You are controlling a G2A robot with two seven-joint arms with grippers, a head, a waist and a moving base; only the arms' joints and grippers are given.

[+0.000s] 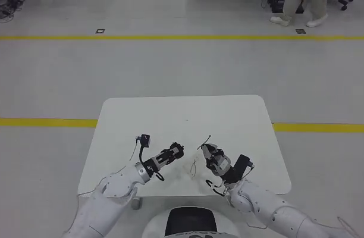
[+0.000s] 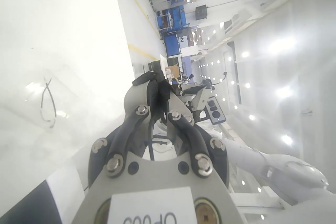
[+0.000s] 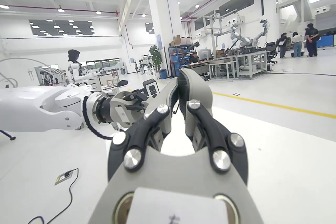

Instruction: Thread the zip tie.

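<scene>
Two arms reach over the near edge of the white desk point(image 1: 170, 113), angled in toward each other. The left arm point(image 1: 119, 184) comes from the near left and the right arm point(image 1: 259, 202) from the near right, so their tips sit close together but apart above the near middle of the desk. The left pincer point(image 2: 157, 84) has its two dark pads pressed together; whether anything is caught between them cannot be told. The right pincer point(image 3: 179, 79) is likewise closed, and in the top view one zip tie point(image 1: 204, 142), a thin black strand, juts from its tip toward the far side. A loose tie point(image 2: 47, 104) lies flat on the desk between the arms, nearer than the pincers. It shows as thin black strands crossing, with small heads at the ends; whether it is one folded tie or two cannot be told.
</scene>
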